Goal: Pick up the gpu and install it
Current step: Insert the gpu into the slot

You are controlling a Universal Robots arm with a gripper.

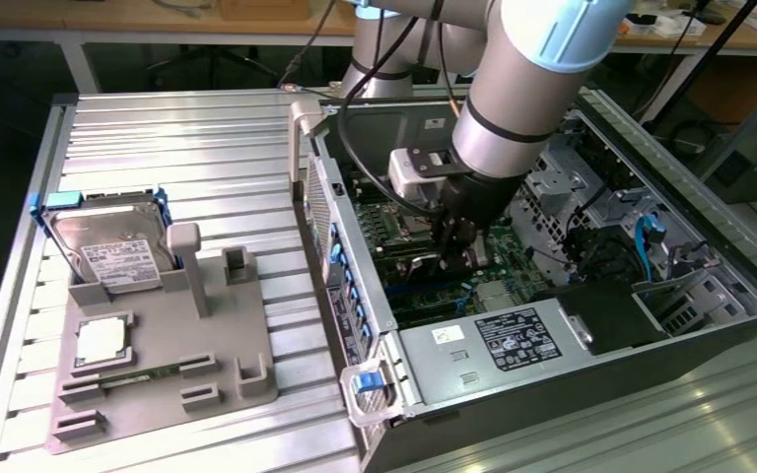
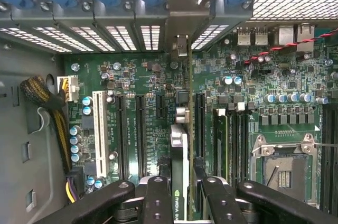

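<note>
The gpu (image 2: 179,147) shows edge-on in the wrist view, a thin card with a silver edge and a black labelled part near the fingers. It stands upright over the green motherboard (image 2: 137,76), between two long black slots. Its metal end bracket (image 2: 182,47) reaches the case's rear slot openings. My gripper (image 2: 182,200) is shut on the card, one black finger (image 2: 157,197) on each face. In the exterior view the gripper (image 1: 461,246) is down inside the open computer case (image 1: 352,256), over the motherboard. Whether the card sits fully in a slot cannot be told.
On the table at the exterior view's left, a grey holder (image 1: 208,345) carries a silver hard drive (image 1: 115,251), a processor chip (image 1: 100,340) and a narrow memory stick (image 1: 135,374). Inside the case are a power supply (image 1: 511,340), a processor socket (image 2: 285,166), a white slot (image 2: 99,129) and a cable bundle (image 2: 42,94).
</note>
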